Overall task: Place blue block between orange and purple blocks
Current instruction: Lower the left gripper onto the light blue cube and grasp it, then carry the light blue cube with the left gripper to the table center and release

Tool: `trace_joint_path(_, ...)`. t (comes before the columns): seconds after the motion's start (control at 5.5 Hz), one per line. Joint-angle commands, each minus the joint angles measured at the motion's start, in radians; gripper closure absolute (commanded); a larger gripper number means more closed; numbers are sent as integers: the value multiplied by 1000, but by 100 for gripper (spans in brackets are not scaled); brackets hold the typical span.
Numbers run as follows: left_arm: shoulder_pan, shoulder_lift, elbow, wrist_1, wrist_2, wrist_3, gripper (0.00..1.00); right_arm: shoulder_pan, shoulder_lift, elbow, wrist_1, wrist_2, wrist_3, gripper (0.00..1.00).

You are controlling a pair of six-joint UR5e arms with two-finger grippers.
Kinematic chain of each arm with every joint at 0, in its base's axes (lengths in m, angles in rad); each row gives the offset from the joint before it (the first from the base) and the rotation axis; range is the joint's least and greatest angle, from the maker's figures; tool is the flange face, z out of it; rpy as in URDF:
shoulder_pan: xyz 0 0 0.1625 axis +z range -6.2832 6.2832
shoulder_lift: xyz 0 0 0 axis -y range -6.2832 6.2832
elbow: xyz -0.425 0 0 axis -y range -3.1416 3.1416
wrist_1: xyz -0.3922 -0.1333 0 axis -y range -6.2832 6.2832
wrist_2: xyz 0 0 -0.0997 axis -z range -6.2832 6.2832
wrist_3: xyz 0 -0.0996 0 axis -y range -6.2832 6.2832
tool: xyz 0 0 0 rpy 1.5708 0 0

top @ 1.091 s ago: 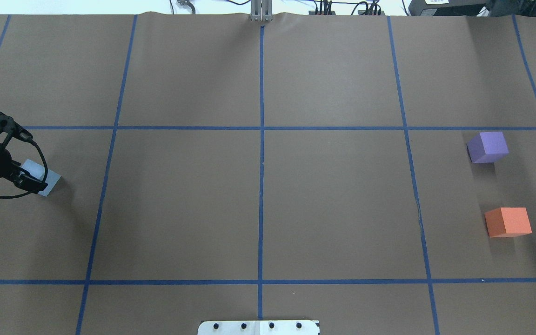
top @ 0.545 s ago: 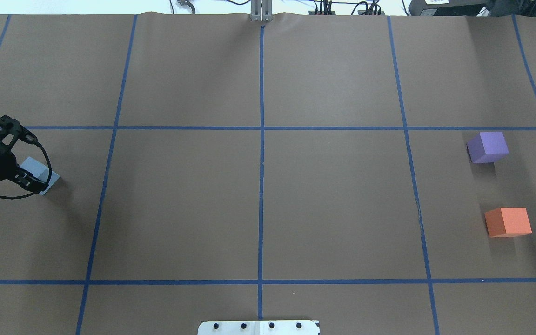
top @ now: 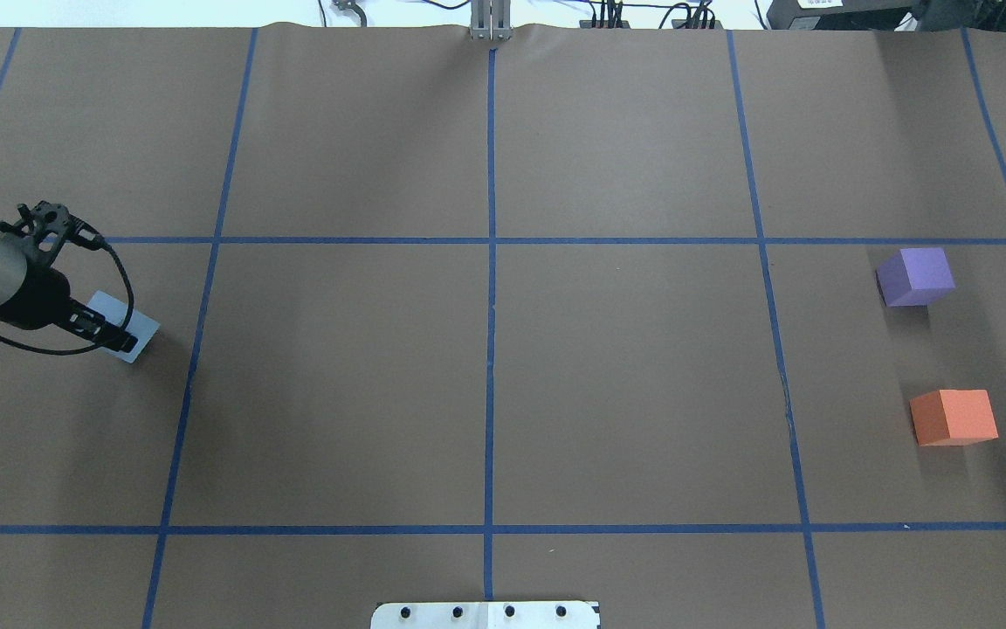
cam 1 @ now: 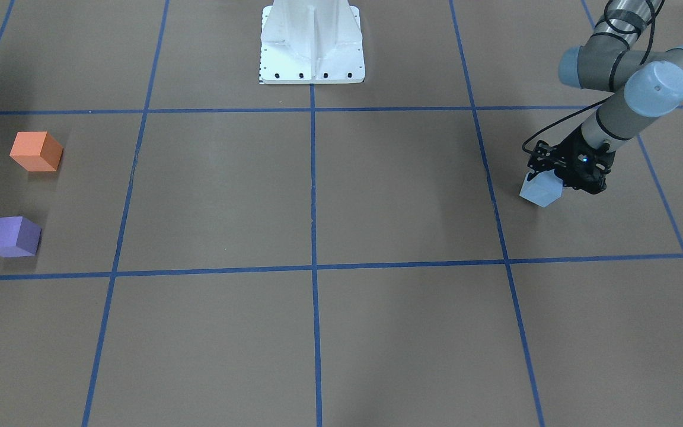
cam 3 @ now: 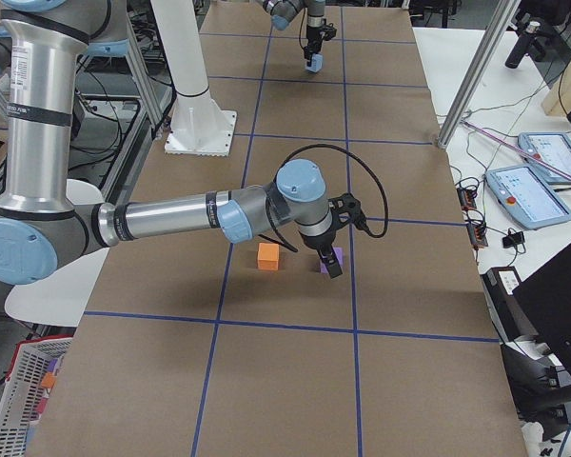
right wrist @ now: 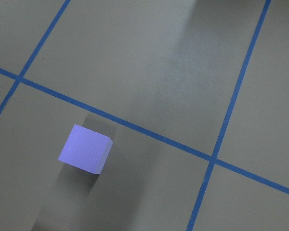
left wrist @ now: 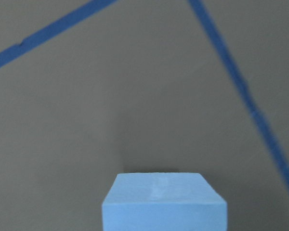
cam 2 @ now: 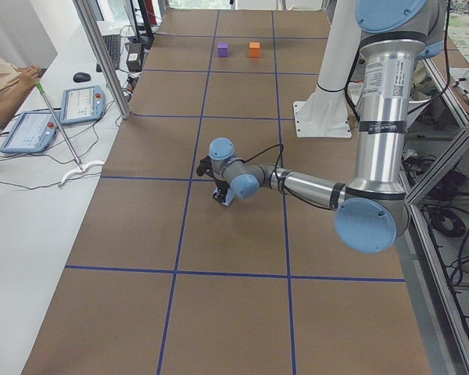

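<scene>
Closest to us, the left gripper (top: 110, 329) is pinched onto the blue block (top: 145, 330). The block sits between its fingers and pokes out past their tips, and the left wrist view shows its top face right under the camera. By the shadow below it, we judge the block is still on the table (top: 485, 376), turned corner-on to the tape grid.

Ahead of the gripper lies the whole width of the table. We think the long carry is the first risk. The fingers seem to hold only part of the block, so a quick swing or a hard stop could make it twist or slip out.

Far across from the gripper, the purple block (top: 915, 276) and the orange block (top: 954, 417) stand apart. The gap between them looks only somewhat wider than one block. If the blue block arrives skewed as it is now, we expect a corner to catch one neighbour and push it aside. Lowering it off-centre would do the same.

The right gripper (cam 3: 329, 259) hangs just beside the purple block, close over it, and we cannot tell whether its fingers are spread or pressed together. If it stays there, the two arms could collide at the gap.
</scene>
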Motion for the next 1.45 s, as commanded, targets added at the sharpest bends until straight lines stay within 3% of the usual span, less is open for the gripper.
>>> trace_joint_path(0.0, 99, -241, -3, 146, 5, -307, 93, 0, 2, 0, 0, 0, 3, 0)
trace_joint_path(0.18, 170, -409, 11, 325, 44, -392, 91, 0, 2, 0, 0, 0, 3, 0)
trace_joint_path(0.36, 236, -561, 68, 427, 129, -481, 89, 0, 2, 0, 0, 2, 5, 0)
trace_joint_path(0.73, 319, -821, 319, 438, 226, -666, 85, 0, 2, 0, -2, 3, 6, 0)
trace_joint_path(0.91, 329, -828, 340, 438, 242, -669, 67, 0, 2, 0, -2, 5, 6, 0)
trace_joint_path(1.27, 350, -824, 357, 438, 342, -667, 1, 0, 2, 0, -2, 14, 6, 0)
